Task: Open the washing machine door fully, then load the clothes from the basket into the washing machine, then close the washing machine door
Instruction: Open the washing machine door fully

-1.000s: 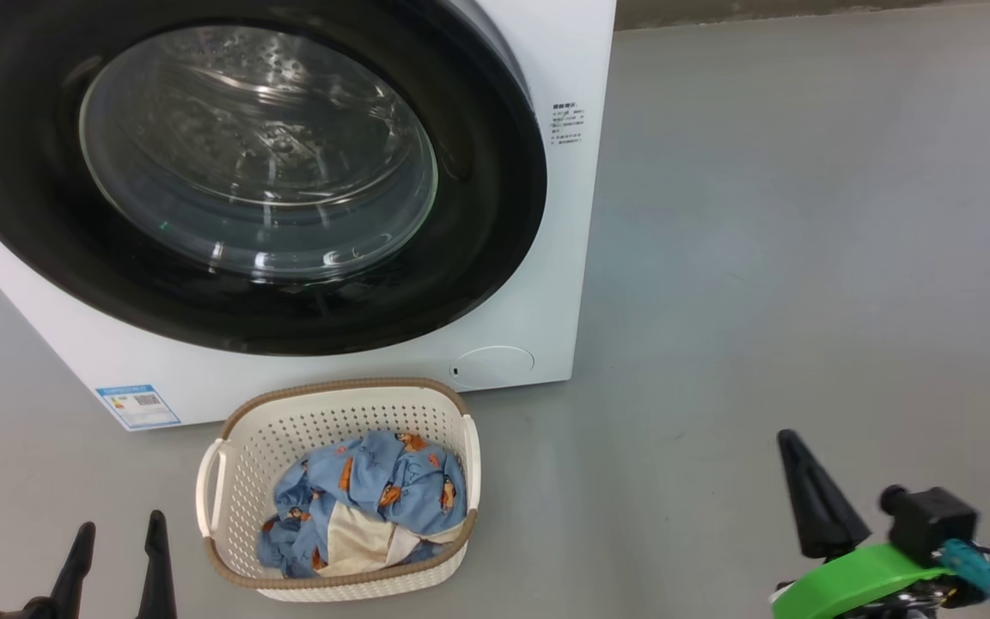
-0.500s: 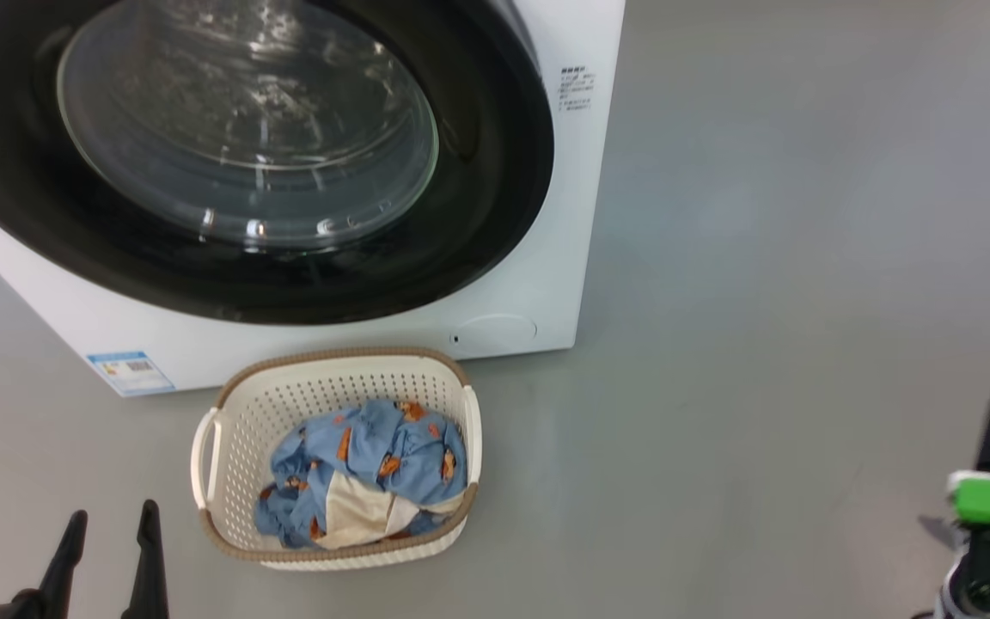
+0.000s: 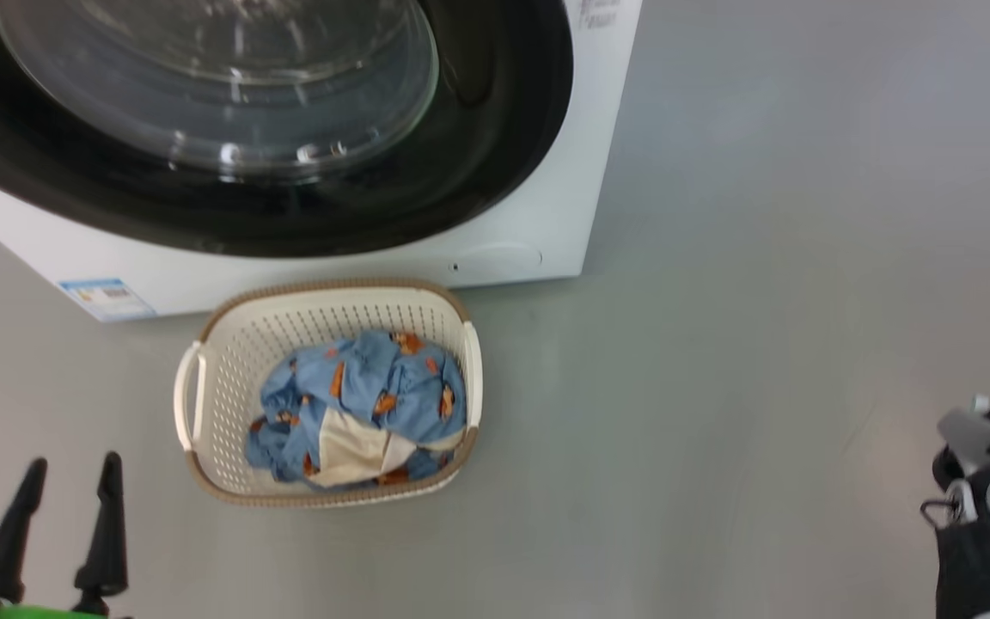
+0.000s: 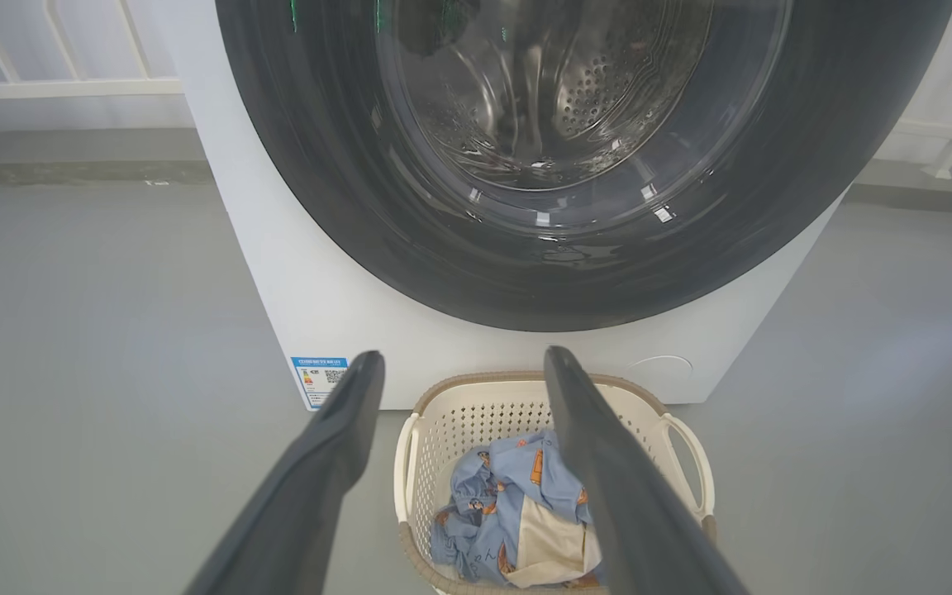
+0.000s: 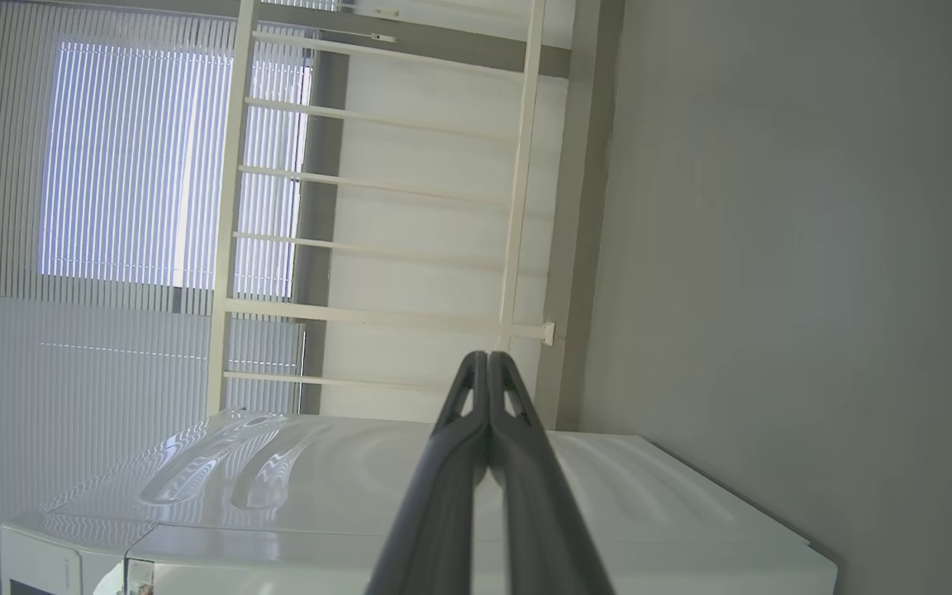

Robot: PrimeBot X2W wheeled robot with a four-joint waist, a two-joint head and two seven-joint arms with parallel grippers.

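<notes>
Head view, left gripper [image 3: 72, 462]: hanging at the lower left over the grey floor [image 3: 761, 258], both dark fingers spread wide with nothing in them, a bit left of the basket [image 3: 332, 284] and not touching it.
Blue label [image 3: 104, 297]: sitting low on the left of the washing machine [image 3: 564, 206] front.
Basket: sitting on the floor right in front of the machine, below the door. In the left wrist view it's showing between the spread fingers.
Clothes [image 3: 375, 378]: lying bunched up inside the basket, blue printed stuff with a cream cloth [image 3: 349, 447] poking out on the near side.
Washing machine door [image 3: 495, 129]: looking closed, with the steel drum [image 4: 592, 91] showing through the glass.
Round cap [image 3: 499, 256]: sitting low right on the front, just behind the basket rim.
Right gripper [image 5: 487, 357]: fingers pressing together with nothing between them, pointing past a white panel of the machine toward a white railing [image 5: 377, 182].
</notes>
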